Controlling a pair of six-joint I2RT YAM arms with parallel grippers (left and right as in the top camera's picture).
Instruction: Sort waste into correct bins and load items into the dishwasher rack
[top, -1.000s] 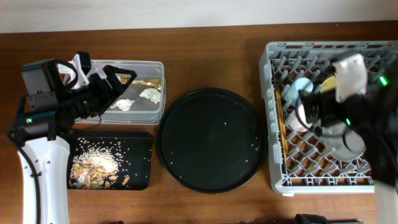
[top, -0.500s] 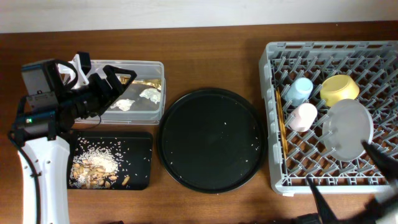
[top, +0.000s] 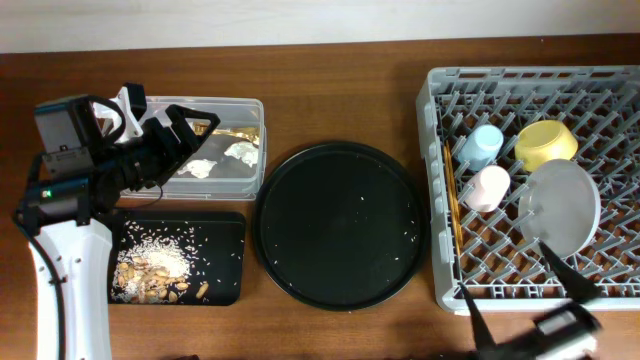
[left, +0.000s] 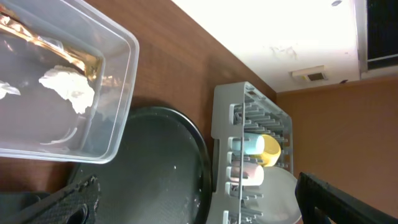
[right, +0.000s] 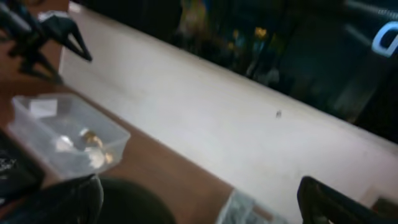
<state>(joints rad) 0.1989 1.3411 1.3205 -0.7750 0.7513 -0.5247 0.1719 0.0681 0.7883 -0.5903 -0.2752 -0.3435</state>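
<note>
The right gripper (top: 505, 270) has withdrawn from the rack (top: 440, 150) to the table's front edge, fingers spread wide and empty. The blue cup (top: 482, 143), pink cup (top: 488, 186), yellow bowl (top: 546, 143), plate (top: 560, 205) and chopsticks (top: 450, 195) all sit in the rack. Foil (top: 235, 133) and tissue (top: 240, 152) lie in the clear tub (top: 250, 105), and scraps (top: 150, 270) in the black bin (top: 230, 250). The left gripper (top: 192, 137) hangs wide open and empty over the tub. Loading is judged complete. The table (top: 340, 90) is brown wood, with a pale wall (top: 300, 20) behind.
</note>
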